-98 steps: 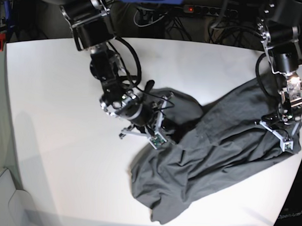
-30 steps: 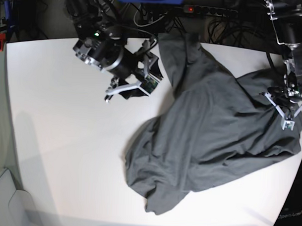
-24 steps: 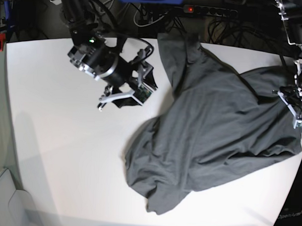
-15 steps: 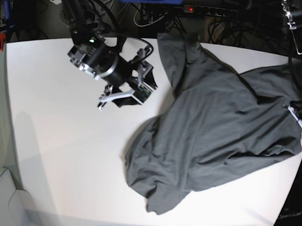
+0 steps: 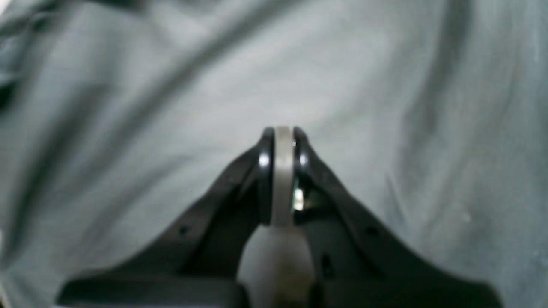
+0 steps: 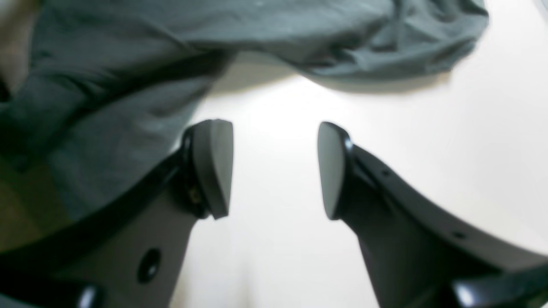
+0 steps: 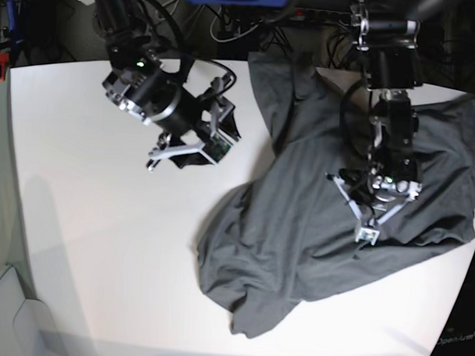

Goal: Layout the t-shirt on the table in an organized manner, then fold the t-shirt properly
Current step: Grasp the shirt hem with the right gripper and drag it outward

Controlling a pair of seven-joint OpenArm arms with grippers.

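White matte tabletop with a curved edge fills most of the base view; no containers on it, only one garment and two arms.

Upper left of that view: the right arm reaches in from the dark back edge, its black-and-silver wrist angled down and toward the middle. The right gripper is raised well above bare white surface, just left of the cloth's upper edge, not touching it as far as I can tell. Its wrist view shows the two grey fingertips well apart with only bright table between them, nothing held; grey fabric lies ahead and to the left of the jaws.

Centre to right: the plain dark charcoal-grey short-sleeved t-shirt, soft and heavily wrinkled, lies in a loose, bunched heap. One end runs up toward the far table edge, the bulk spreads to the right edge of the table, and a rumpled lobe points toward the near edge. Not laid flat, sleeves not clearly sorted out.

Right of centre: the left arm comes down from the top of the base view, nearly vertical, wrist pointing down onto the shirt's middle. The left gripper is over the cloth, several centimetres above its surface. In its wrist view the jaws are pressed together, blurred grey fabric all around; no fold visibly caught between them.
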